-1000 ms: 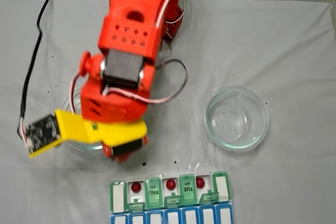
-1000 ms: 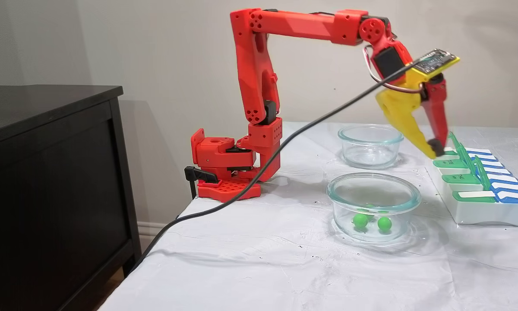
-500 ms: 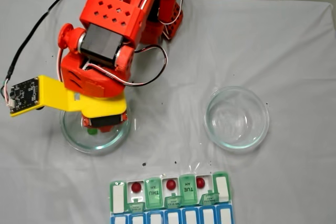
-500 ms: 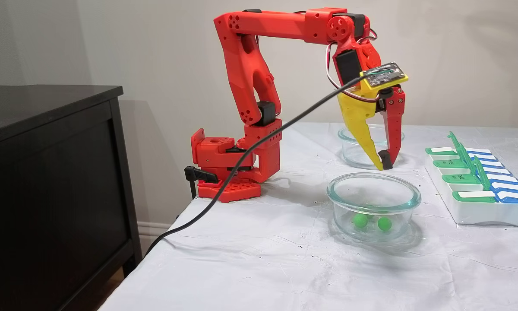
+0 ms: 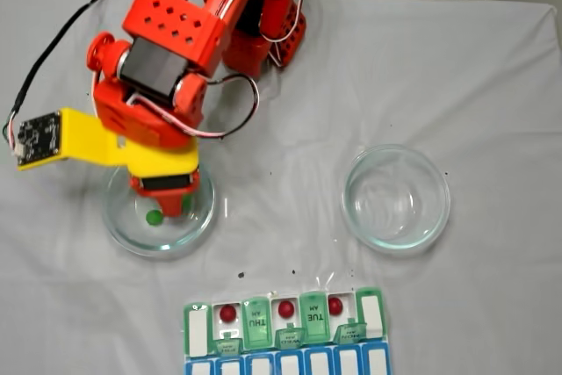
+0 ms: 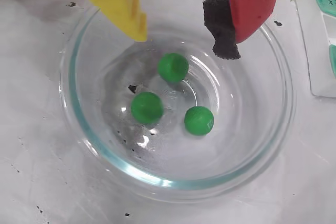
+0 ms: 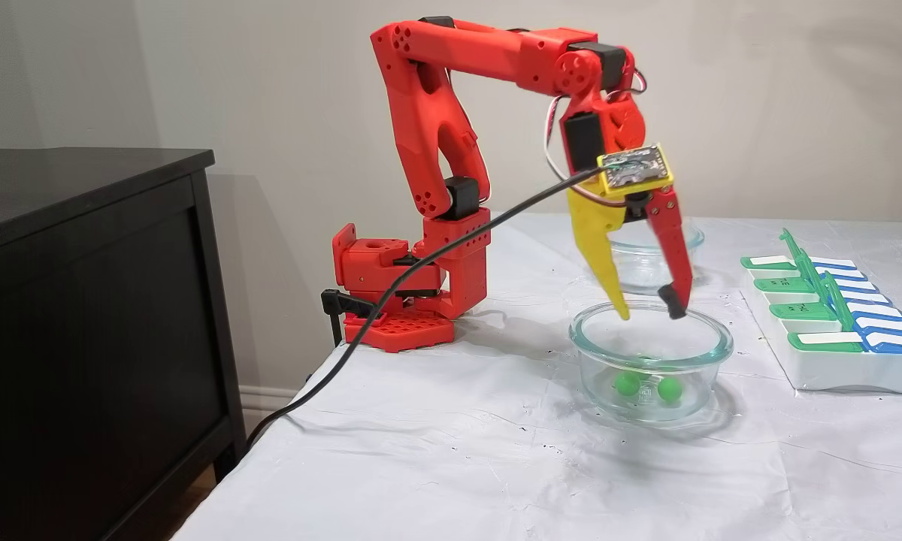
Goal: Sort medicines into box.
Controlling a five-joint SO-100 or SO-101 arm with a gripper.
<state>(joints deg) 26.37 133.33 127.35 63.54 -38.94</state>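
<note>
My gripper point(image 6: 184, 40) hung with jaws wide above the glass dish point(image 6: 79, 129) holding three green pills point(image 6: 172, 67); the box point(image 5: 198, 329) held three red pills point(image 5: 228, 313).

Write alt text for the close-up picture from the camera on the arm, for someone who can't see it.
Three green pills lie apart at the bottom of a clear glass dish on a white cloth. The open gripper hangs above them, one finger yellow, the other red with a black pad. The pill box's edge shows at right.
</note>
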